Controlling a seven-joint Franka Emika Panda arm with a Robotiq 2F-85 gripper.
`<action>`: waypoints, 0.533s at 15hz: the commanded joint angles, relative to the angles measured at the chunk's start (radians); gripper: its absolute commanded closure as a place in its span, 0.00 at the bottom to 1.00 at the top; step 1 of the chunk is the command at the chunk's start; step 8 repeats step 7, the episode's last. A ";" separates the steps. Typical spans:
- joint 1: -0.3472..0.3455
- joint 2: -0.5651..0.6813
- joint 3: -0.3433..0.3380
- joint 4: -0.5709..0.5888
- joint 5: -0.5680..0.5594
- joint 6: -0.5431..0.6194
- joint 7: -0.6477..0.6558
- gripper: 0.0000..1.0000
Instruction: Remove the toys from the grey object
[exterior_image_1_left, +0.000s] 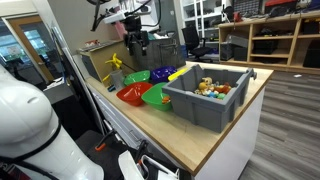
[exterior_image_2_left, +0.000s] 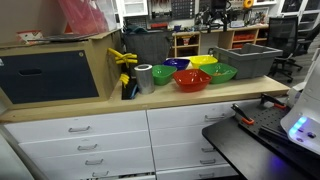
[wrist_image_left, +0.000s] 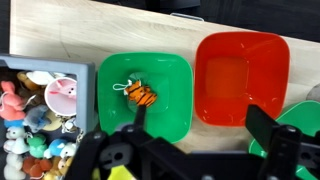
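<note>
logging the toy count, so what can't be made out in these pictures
- wrist view: left edge cuts off the grey bin and the toys in it, so no full count
- exterior view: the bin's near wall hides every toy
- exterior view: toys too small to tell apart

1. The bench (exterior_image_2_left: 90, 104) under me has a pale wood top over white drawers.
2. The bin (exterior_image_1_left: 205, 108) stands on it at one end, close to the corner.
3. Just beside the bin I see a green bowl (wrist_image_left: 165, 75), and next along the front a red bowl (wrist_image_left: 240, 80). The two are near each other, with hardly any bare wood between them.
4. A second green bowl (exterior_image_1_left: 135, 76) sits past the red one. A blue bowl (exterior_image_2_left: 178, 65) and a yellow bowl (exterior_image_2_left: 203, 61) sit behind this row.
5. Further along stands a silvery roll (exterior_image_2_left: 145, 77), and beyond it a big box (exterior_image_2_left: 60, 65) with a dark front fills the other end.
</note>
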 joint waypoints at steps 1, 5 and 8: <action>-0.004 -0.006 -0.023 0.021 0.018 -0.055 -0.030 0.00; -0.009 0.014 -0.042 0.031 0.037 -0.117 -0.004 0.00; -0.016 0.036 -0.054 0.048 0.047 -0.136 -0.015 0.00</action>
